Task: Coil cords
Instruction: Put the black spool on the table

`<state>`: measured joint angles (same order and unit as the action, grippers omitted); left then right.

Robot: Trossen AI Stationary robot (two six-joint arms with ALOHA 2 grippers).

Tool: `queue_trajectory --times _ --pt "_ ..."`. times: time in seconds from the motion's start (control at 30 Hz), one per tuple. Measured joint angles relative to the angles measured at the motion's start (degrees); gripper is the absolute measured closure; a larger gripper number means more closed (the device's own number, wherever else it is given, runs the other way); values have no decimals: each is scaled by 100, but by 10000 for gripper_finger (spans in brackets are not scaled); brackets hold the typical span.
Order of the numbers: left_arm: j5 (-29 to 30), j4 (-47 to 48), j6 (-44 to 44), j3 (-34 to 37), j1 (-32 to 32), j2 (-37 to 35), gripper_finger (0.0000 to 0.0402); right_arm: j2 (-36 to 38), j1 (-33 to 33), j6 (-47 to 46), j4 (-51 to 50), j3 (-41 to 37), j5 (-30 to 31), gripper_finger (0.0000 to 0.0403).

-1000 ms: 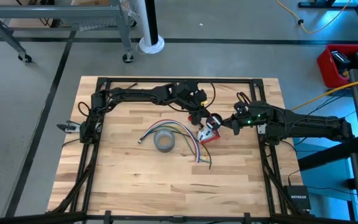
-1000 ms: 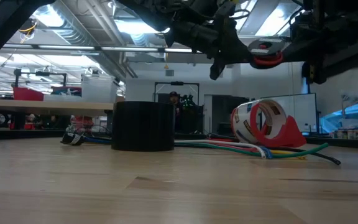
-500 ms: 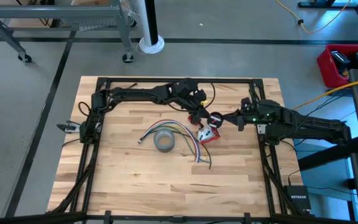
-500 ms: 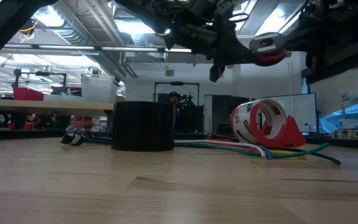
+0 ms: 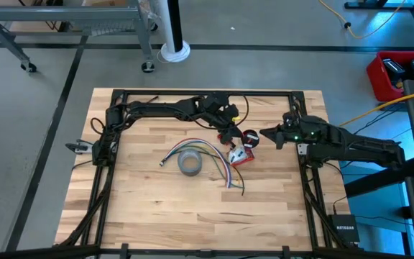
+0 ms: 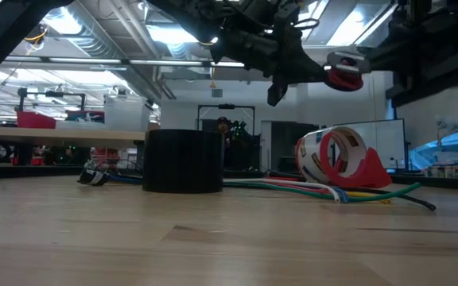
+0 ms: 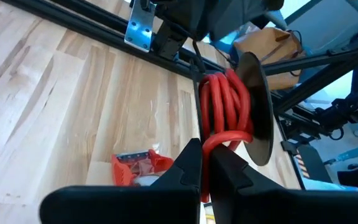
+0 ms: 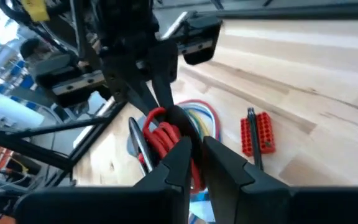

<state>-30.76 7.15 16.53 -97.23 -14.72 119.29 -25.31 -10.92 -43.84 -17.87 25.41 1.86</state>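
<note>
Above the table's (image 5: pixel 149 201) middle, the left gripper (image 7: pixel 209 163) is clamped on the red wire (image 7: pixel 225 109) wound on a spool, held in the air. Just right of it, the right gripper (image 8: pixel 194 152) has its fingers slightly apart just clear of the same coil. Below lie a tape dispenser (image 6: pixel 342 159), loose cables (image 5: pixel 214 155) and a grey tape roll (image 5: pixel 190 163); the near half lies bare.

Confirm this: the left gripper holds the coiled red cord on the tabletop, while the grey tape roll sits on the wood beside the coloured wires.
Not quite. The left gripper holds the coiled red cord up in the air, not on the tabletop; the low view shows it well above the wood. The grey tape roll does sit on the wood beside the coloured wires.
</note>
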Motion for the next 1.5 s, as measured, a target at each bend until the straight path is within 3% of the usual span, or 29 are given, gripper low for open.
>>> queue_trajectory --times 0.5,0.77,0.87,1.5 --pt "-22 23 122 2 -245 -219 401 1144 0 1 7 0 73 358" --pt "93 1267 -359 0 -749 -1068 401 2073 0 -7 -343 -1 72 358" --pt "371 1910 -661 2 -859 -1425 401 2536 0 -106 -491 -2 73 358" --pt "2086 3995 -1403 0 -1020 -3260 401 2457 2 -207 -1215 398 103 358"
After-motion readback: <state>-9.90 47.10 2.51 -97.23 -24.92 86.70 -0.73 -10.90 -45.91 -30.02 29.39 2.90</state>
